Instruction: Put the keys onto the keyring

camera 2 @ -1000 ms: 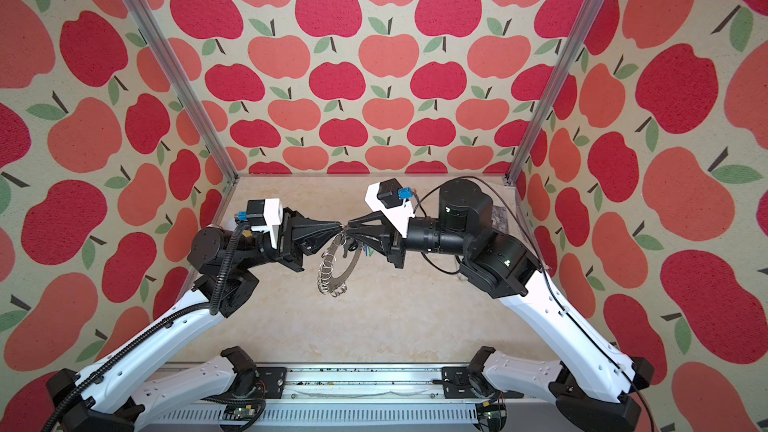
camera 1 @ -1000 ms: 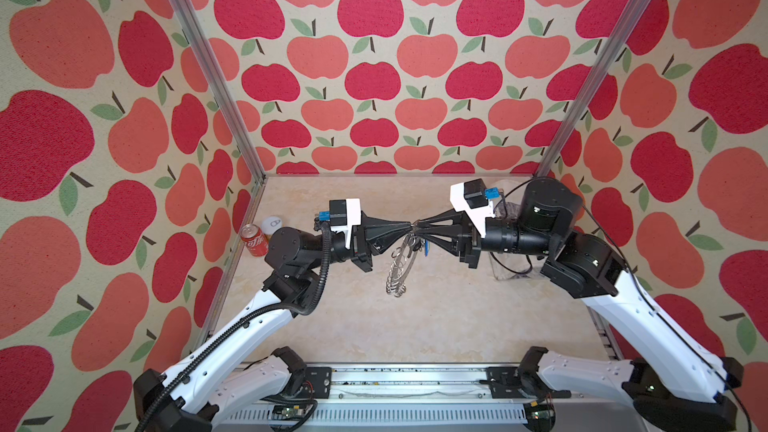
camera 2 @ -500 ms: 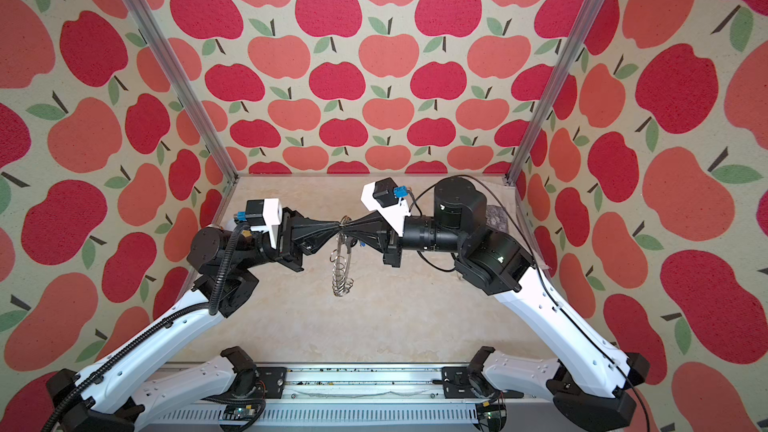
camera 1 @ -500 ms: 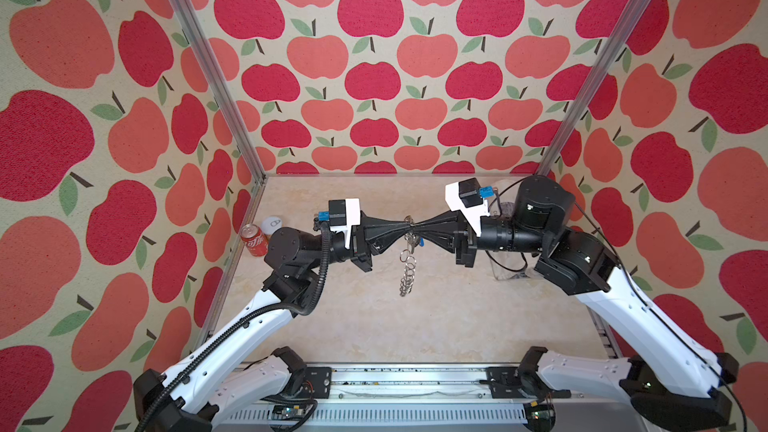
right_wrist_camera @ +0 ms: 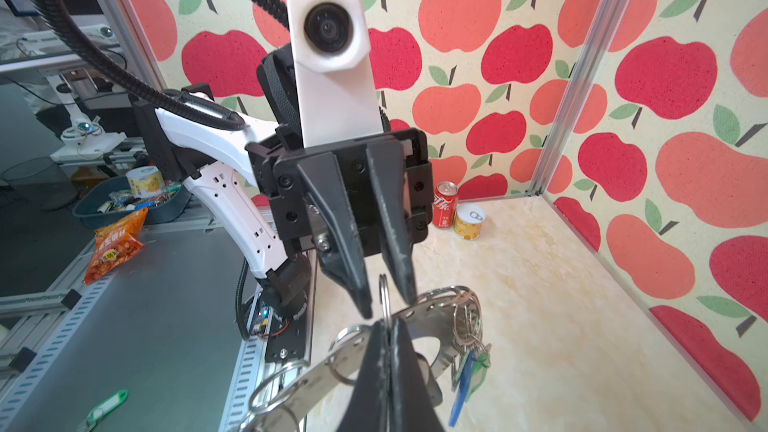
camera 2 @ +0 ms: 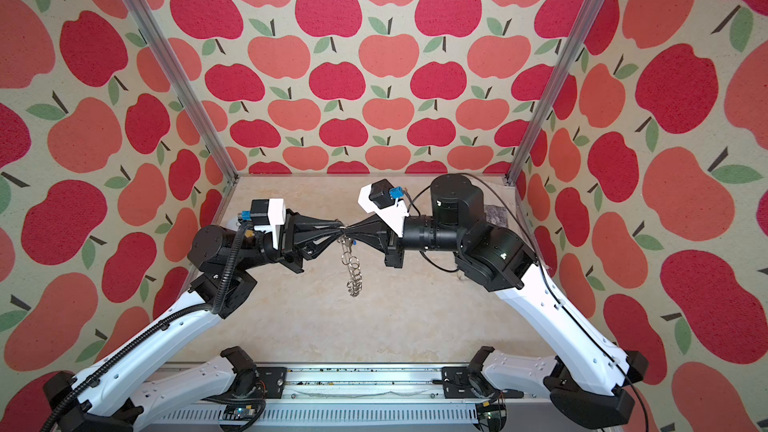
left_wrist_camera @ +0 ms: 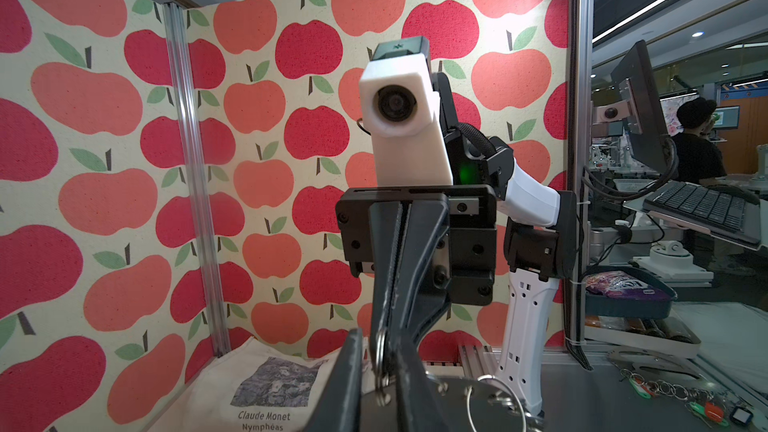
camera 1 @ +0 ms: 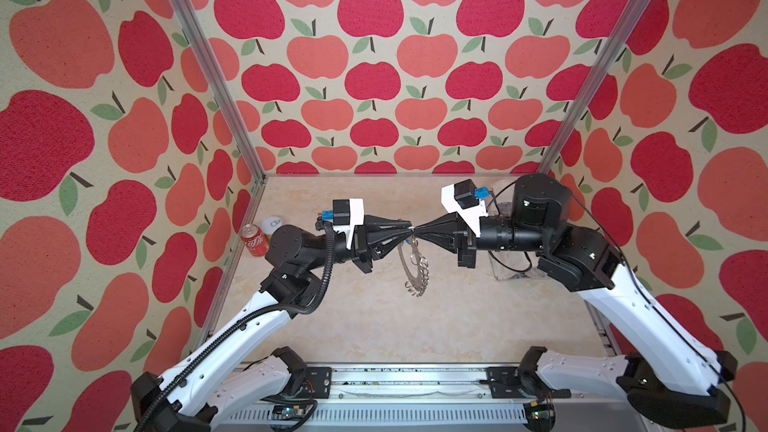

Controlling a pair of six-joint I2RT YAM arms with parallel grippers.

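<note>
Hanging clear above the bench (camera 1: 374,326), the keyring (camera 1: 415,270) dangles by 1 small wire ring pinched in the right gripper (right_wrist_camera: 386,328), fingers closed tight; left gripper (right_wrist_camera: 386,303) fingers stand apart, straddling that ring, and a blue-tagged key (right_wrist_camera: 463,388) swings off the rim

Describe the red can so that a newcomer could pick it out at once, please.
On the table, follow the left wall toward the back, beside the left arm. Two containers stand there side by side. The red can is the taller, with white lettering; the tin beside it is shorter and yellow.
</note>
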